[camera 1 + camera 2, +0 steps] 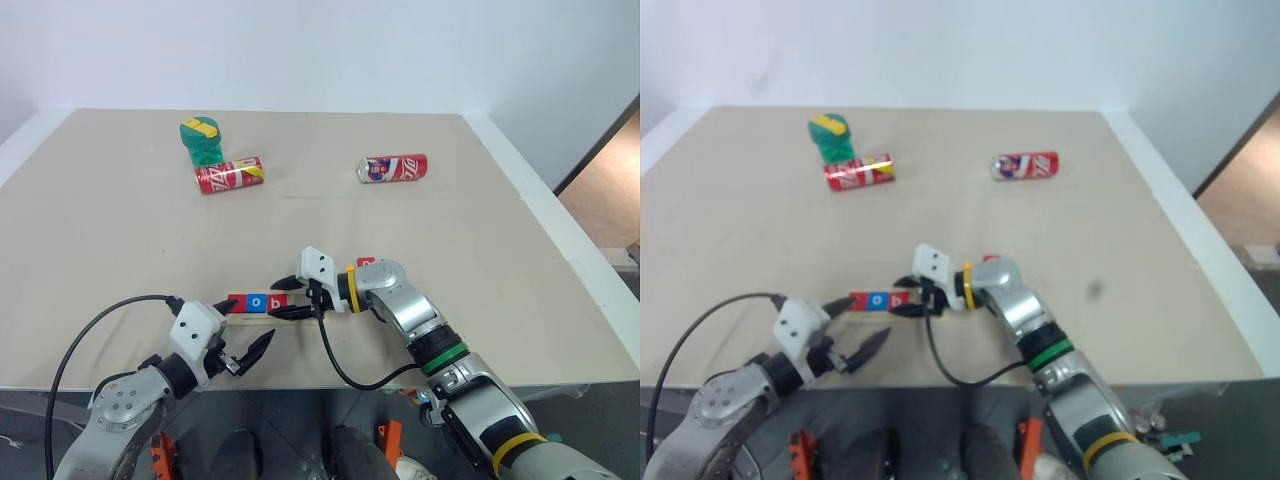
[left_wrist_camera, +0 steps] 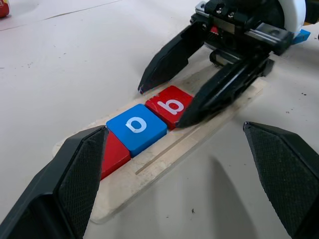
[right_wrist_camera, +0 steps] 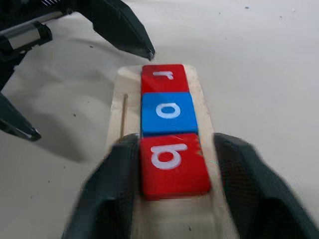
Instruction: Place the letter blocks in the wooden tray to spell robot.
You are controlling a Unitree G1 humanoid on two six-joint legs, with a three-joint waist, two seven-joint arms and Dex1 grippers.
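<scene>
The left gripper (image 1: 243, 350) hovers at the near edge of the surface (image 1: 120, 250), fingers spread wide and holding nothing. Just beyond, the tray (image 2: 149, 159) carries the r (image 3: 163, 77), o (image 3: 168, 113) and b (image 3: 172, 162) blocks touching in a row. The right gripper (image 1: 285, 297) straddles b, fingers parted beside its edges. Far back lie two cans (image 1: 229, 174), well apart.

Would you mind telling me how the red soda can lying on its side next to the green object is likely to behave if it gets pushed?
The red soda can lies on its side, so a push across its length would probably roll it over the flat table. The green object beside it might stop a roll that way. It looks like thin metal, so likely light and easy to dent.
</scene>
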